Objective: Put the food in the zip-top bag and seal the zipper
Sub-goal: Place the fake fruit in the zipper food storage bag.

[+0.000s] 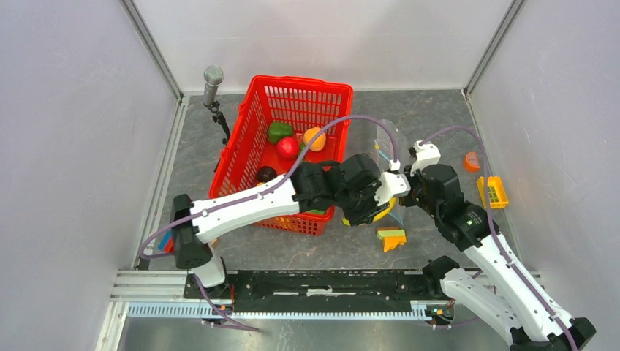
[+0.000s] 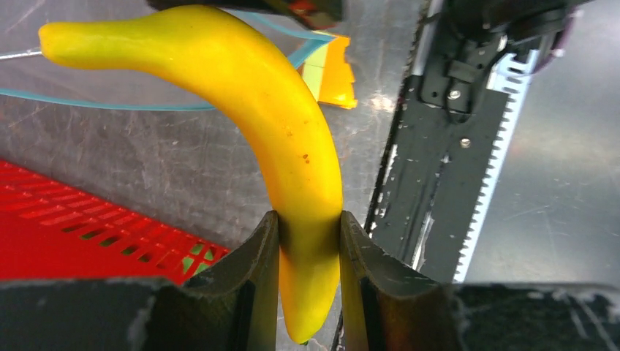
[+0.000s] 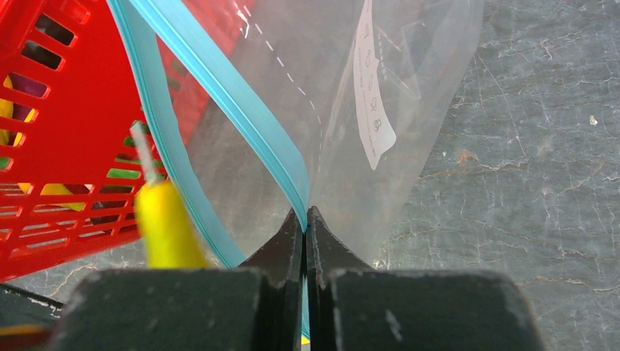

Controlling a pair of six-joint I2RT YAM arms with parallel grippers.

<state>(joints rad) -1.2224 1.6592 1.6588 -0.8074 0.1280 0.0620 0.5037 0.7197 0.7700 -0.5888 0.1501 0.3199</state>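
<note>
Fingers (image 2: 256,263) of the left gripper (image 2: 309,245) clamp the banana (image 2: 278,131) near its end. The right gripper (image 3: 305,223) is pinched tight on the zip-top bag (image 3: 417,80), at its zipper (image 3: 241,110) and beside the red basket (image 3: 73,95).

Top view: fixed high on the near side, looking down on the table (image 1: 439,117). Wrist views: close, low, facing outward across it. All views share the basket (image 1: 300,91); wrist views share the banana (image 2: 292,131).
</note>
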